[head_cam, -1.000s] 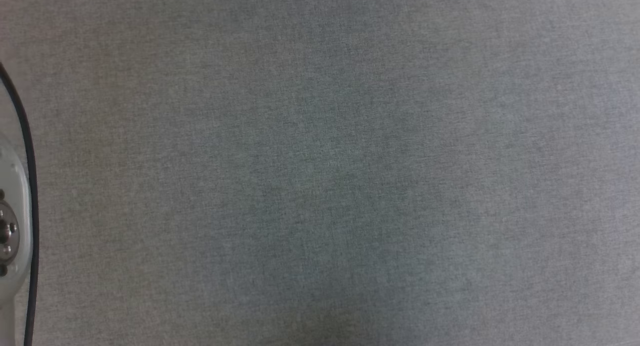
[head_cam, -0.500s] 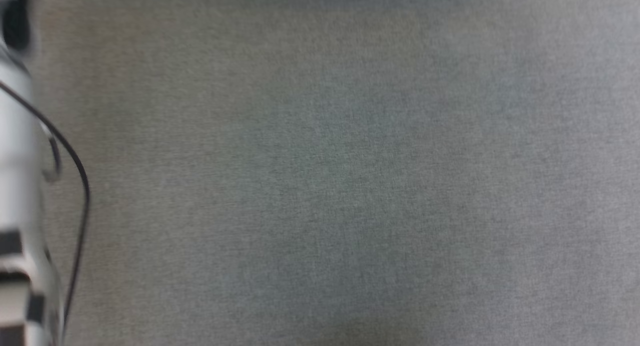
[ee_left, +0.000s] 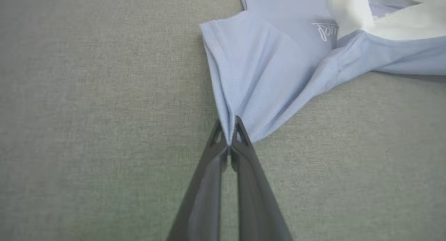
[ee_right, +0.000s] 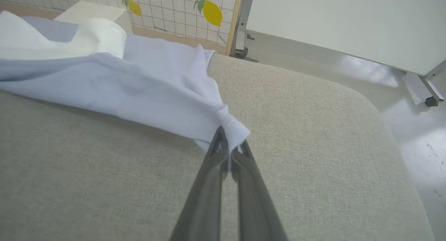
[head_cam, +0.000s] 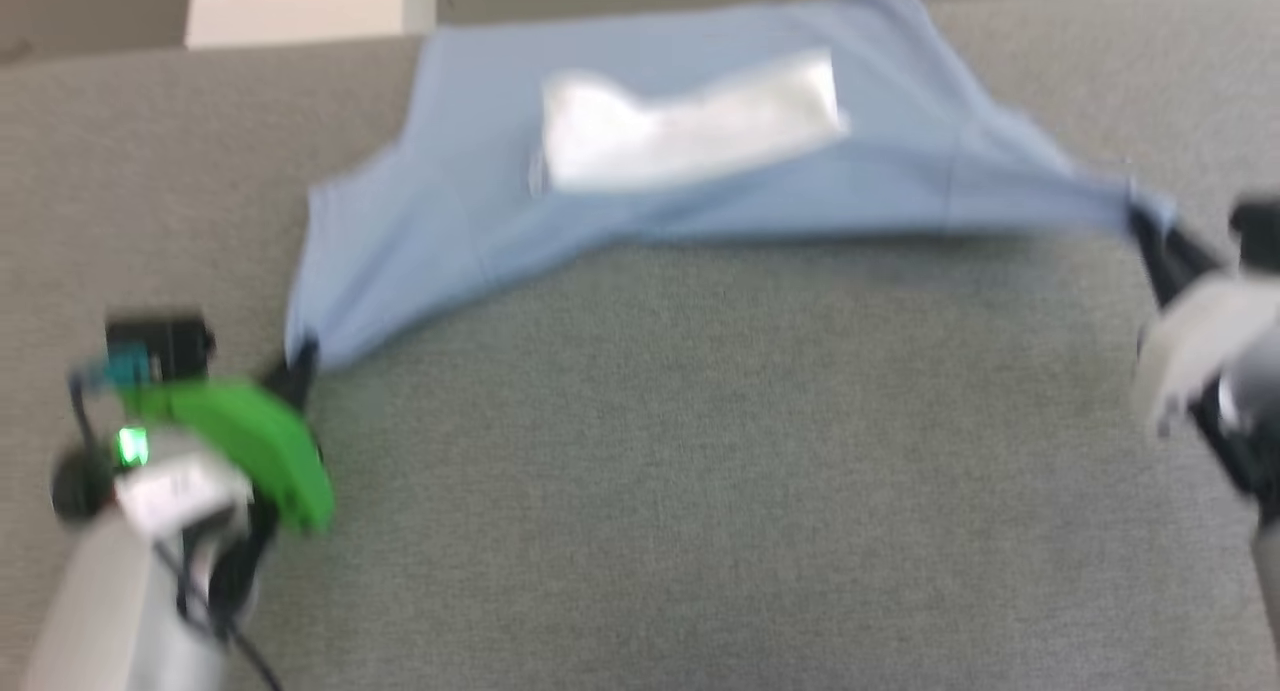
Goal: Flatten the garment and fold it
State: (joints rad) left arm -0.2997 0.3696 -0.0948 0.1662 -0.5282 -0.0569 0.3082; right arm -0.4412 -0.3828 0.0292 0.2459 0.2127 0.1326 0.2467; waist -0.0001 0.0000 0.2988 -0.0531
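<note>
1. Light blue shirt (head_cam: 470, 211), on the far half of the grey padded surface (head_cam: 700, 491); white neck panel (head_cam: 690, 131) uppermost, near edge raised and stretched between two grippers.
2. Left gripper (ee_left: 229, 131): fingers pressed together on a bunched corner of cloth, with folds fanning away from the pinch.
3. Right gripper (ee_right: 229, 145): fingers likewise clamped on the opposite corner, close to the rounded end of the surface.
4. Small white printed mark (ee_left: 324, 31), just beside the neck panel and partly hidden by it.
5. Step in hand, by judgement: spreading flat, folding not yet begun.
6. Draw both corners apart evenly and low over the surface, enough to take out the sag along the near edge without dragging the far edge.
7. Keep equal tension on both sides; soft knit, likely to skew or stretch under a lopsided pull.
8. Lower the cloth onto the surface before opening either grip.
</note>
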